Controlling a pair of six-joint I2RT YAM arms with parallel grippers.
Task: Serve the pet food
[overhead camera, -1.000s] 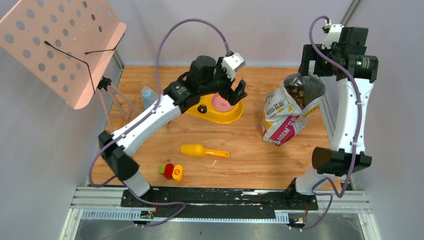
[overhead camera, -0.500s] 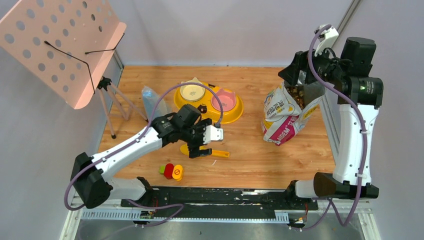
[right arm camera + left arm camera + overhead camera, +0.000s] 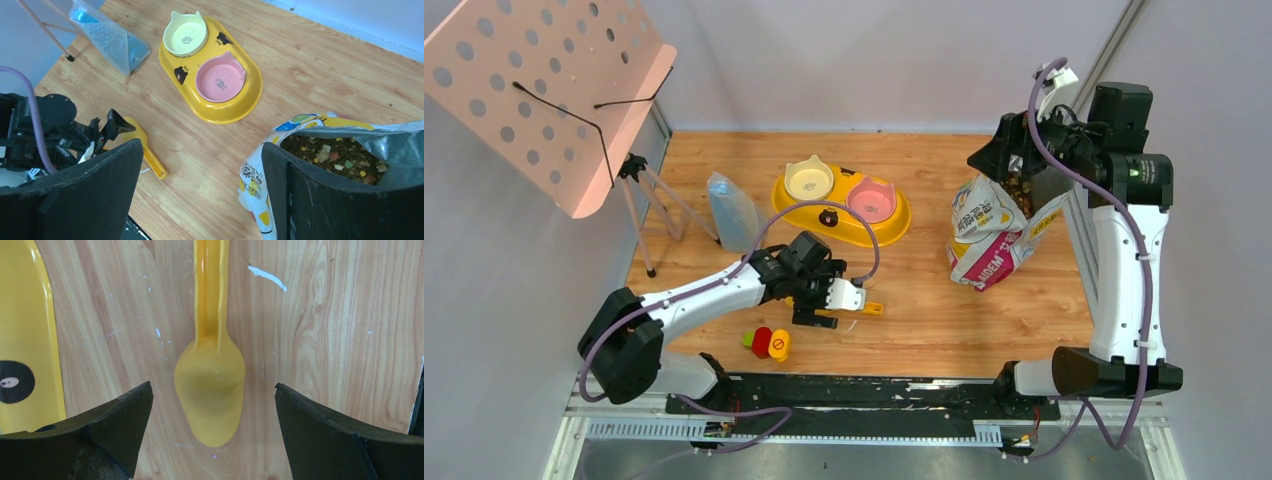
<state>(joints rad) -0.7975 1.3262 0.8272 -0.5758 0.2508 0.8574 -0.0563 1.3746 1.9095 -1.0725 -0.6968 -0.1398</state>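
Wooden table (image 3: 924, 290). Left gripper (image 3: 212, 390) hovering wide open, empty, straddling the yellow scoop (image 3: 210, 400); should be lowering centred before closing. Right gripper (image 3: 200, 146), open, empty, hanging over the pet food (image 3: 330, 155) inside the bag (image 3: 255, 182).

Top camera over table (image 3: 944, 310), left wrist close above scoop (image 3: 210, 385), right wrist high, sharing scoop

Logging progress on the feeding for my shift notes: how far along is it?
Done: nothing served. The cream bowl and pink bowl are empty; the pet food sits in the open bag. In hand: the left gripper hangs open over the yellow scoop, not gripping it; the right gripper is open above the bag. Left: grasp the scoop, fill it, tip kibble into a bowl.
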